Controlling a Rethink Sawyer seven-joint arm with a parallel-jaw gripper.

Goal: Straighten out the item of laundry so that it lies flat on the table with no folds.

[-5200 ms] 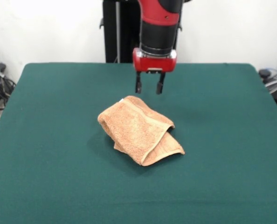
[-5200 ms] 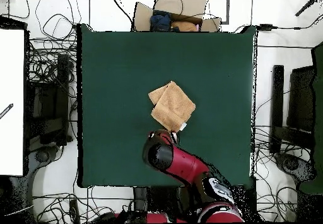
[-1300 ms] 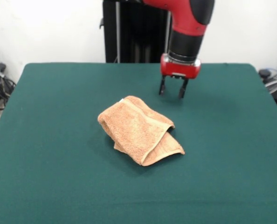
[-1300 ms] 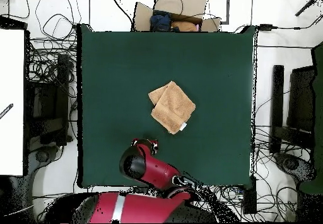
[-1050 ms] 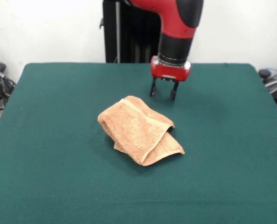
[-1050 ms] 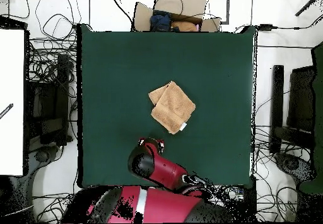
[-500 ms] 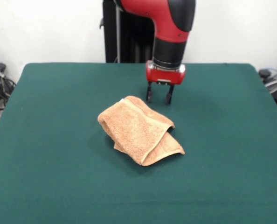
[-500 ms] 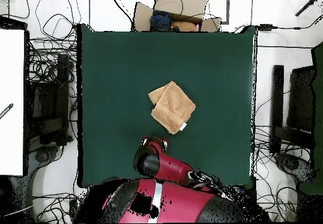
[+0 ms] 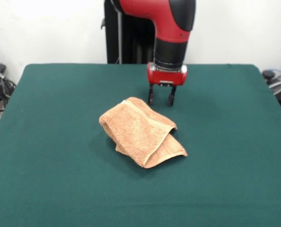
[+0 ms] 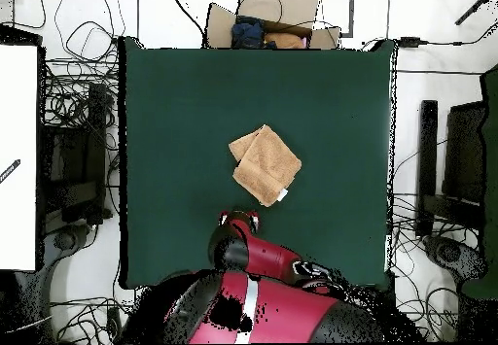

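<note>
The peach-orange towel [image 9: 140, 130] lies folded over itself in a thick bundle near the middle of the dark green table [image 9: 46, 142]. In the overhead view the towel [image 10: 266, 164] shows a white tag at its corner nearest the robot. My gripper [image 9: 161, 100] hangs open and empty just behind the towel's far edge, its fingertips down at the table top. In the overhead view the gripper [image 10: 236, 222] sits just below the towel, its fingers hidden under the red arm.
A cardboard box [image 10: 263, 20] with cloth in it stands beyond the table's edge opposite the robot. Cables and equipment [image 10: 73, 147] lie on the floor at both sides of the table.
My gripper swung from behind the towel out to the right, then came back toward the towel's far edge. The towel has not moved.
</note>
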